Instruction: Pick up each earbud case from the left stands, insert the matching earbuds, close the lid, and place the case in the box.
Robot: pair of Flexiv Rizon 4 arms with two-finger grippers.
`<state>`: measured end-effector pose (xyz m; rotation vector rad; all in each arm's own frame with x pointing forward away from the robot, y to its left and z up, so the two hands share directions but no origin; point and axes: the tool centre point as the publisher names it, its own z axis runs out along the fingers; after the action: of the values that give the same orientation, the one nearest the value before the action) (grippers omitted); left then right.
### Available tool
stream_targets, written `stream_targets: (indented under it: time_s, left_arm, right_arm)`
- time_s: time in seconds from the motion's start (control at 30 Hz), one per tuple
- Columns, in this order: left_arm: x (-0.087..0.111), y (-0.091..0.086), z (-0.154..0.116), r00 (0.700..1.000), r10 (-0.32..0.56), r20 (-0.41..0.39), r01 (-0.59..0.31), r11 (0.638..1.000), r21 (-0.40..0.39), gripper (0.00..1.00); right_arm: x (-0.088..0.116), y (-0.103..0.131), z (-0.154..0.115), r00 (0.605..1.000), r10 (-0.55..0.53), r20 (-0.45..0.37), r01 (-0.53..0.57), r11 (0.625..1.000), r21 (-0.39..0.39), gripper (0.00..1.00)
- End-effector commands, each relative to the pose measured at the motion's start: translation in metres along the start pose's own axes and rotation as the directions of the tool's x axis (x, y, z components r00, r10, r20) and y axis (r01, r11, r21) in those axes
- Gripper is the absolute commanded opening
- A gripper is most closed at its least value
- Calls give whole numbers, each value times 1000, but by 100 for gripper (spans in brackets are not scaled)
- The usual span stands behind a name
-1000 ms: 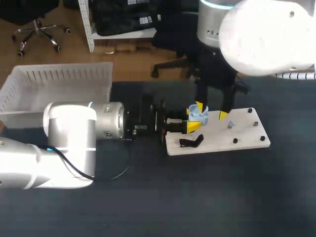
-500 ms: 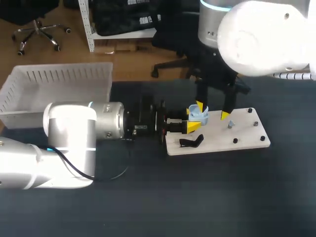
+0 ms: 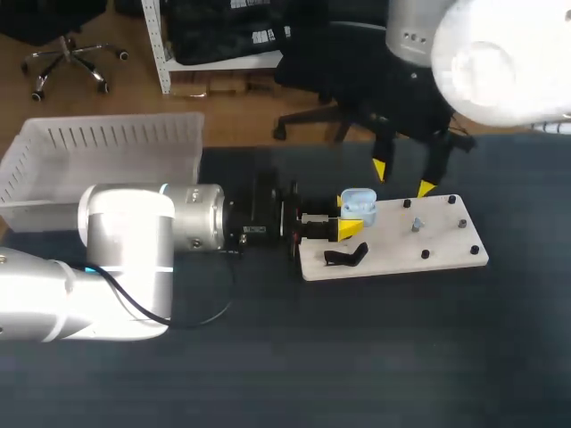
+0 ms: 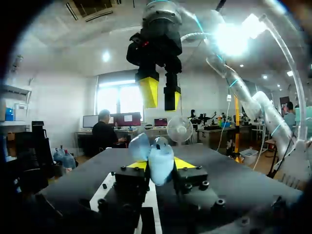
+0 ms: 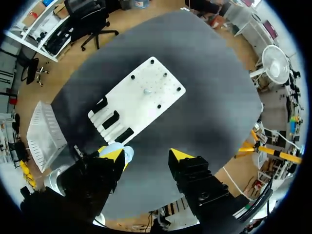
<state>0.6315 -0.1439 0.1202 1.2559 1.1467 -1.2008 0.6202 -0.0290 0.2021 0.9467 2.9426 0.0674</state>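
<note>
The board [image 3: 401, 245] lies on the table [image 3: 357, 357] right of the middle, and the box [image 3: 107, 152] stands well apart from it at the far left corner. A stand [image 3: 346, 257] sits on the board's near left corner, and pegs [image 3: 425, 254] dot its right half. The earbud case [image 3: 357, 203] is at the board's far left corner, held between the fingers of the left gripper [image 3: 348, 214], which comes in from the left. The right gripper [image 3: 402, 178] hangs high over the board's far edge, right of the case and apart from it, its fingers spread around nothing.
</note>
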Motion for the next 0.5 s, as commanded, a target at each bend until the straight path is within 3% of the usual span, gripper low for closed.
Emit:
stream_targets:
  time_s: [0.03,0.1,0.3,0.37,0.5]
  left_arm:
    - [1,0,0,1000,0,1,0,1000,0,0]
    - [1,0,0,1000,0,1,0,1000,0,0]
    - [1,0,0,1000,0,1,0,1000,0,0]
    - [1,0,0,1000,0,1,0,1000,0,0]
    - [1,0,0,1000,0,1,0,1000,0,0]
  right_arm:
    - [0,-23,1,999,-38,30,41,994,-98,64]
    - [-7,-26,3,998,-58,36,62,993,-103,68]
    - [-35,-36,13,994,-106,22,107,990,-96,59]
    - [-44,-39,16,992,-129,17,130,987,-98,51]
    - [-60,-43,24,982,-189,-6,187,977,-103,49]
